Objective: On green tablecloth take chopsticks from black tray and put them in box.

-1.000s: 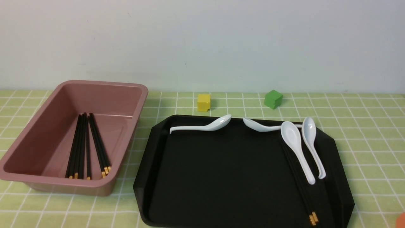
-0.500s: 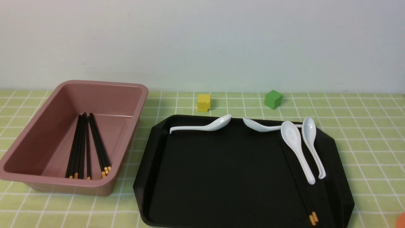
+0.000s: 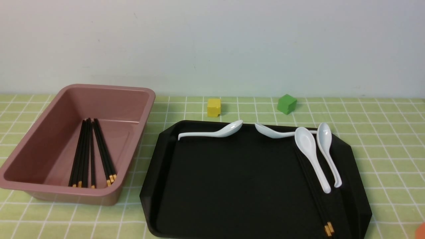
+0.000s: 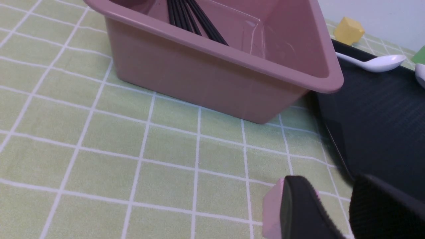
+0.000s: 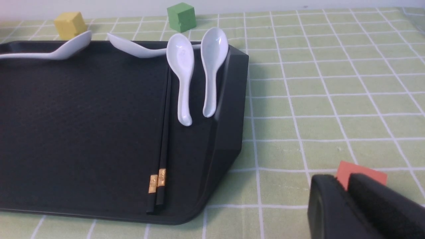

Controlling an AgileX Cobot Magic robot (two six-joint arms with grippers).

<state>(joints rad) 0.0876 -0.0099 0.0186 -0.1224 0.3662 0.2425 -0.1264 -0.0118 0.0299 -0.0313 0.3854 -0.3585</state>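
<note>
Front view: nothing has shifted since the earlier frames. You see 2 chopsticks (image 3: 315, 196) left on the black tray (image 3: 232, 186), the others in the box (image 3: 132, 99).
Left wrist view: left gripper (image 4: 332, 212) hangs over the green tablecloth (image 4: 166, 149), pads slightly apart.
Right wrist view: right gripper (image 5: 345, 199) slightly open, empty, beside the tray.

Left end effector (image 4: 335, 212): two broad black fingers (image 4: 300, 209) are showing ribbed, rubbery inner faces and rounded tips. Right end effector (image 5: 345, 202): two matte black fingers (image 5: 327, 212) are showing thick, blunt outlines with a fine-textured pad surface.
</note>
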